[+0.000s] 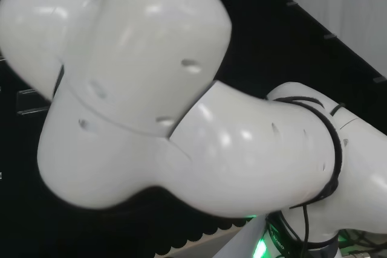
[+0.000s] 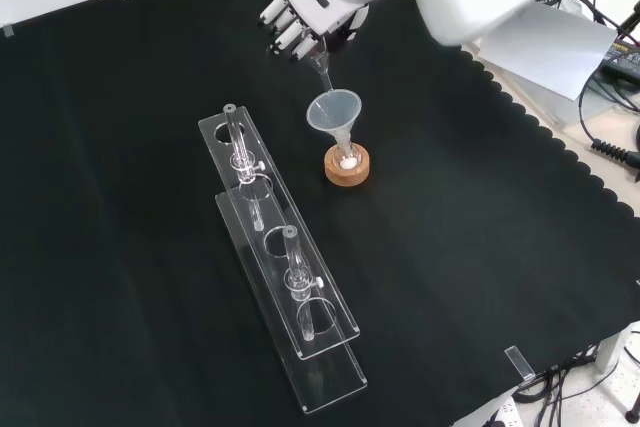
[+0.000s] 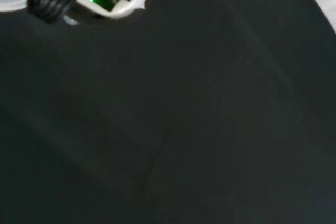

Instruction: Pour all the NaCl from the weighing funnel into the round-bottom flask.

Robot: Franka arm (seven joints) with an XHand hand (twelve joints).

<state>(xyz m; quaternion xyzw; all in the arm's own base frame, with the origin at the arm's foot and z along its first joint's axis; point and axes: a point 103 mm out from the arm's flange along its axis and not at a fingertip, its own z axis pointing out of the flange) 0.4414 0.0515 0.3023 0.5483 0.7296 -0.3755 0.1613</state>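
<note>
In the front view, the cloth [image 2: 480, 277] to the right of the cork stand [image 2: 346, 165] is seen unobstructed out to its scalloped edge. To the left of the stand, a clear rack [image 2: 285, 267] runs diagonally, with upright glass pieces [image 2: 238, 142] rising from it. The space directly above the funnel [image 2: 334, 112] is occupied by the hand [image 2: 300, 22] and a tilted glass stem [image 2: 322, 72]. Open cloth lies left of the rack.

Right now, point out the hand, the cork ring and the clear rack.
hand [image 2: 305, 9]: front view, on its knuckles.
cork ring [image 2: 347, 169]: front view, on its side wall.
clear rack [image 2: 330, 307]: front view, on its upper plate.
</note>
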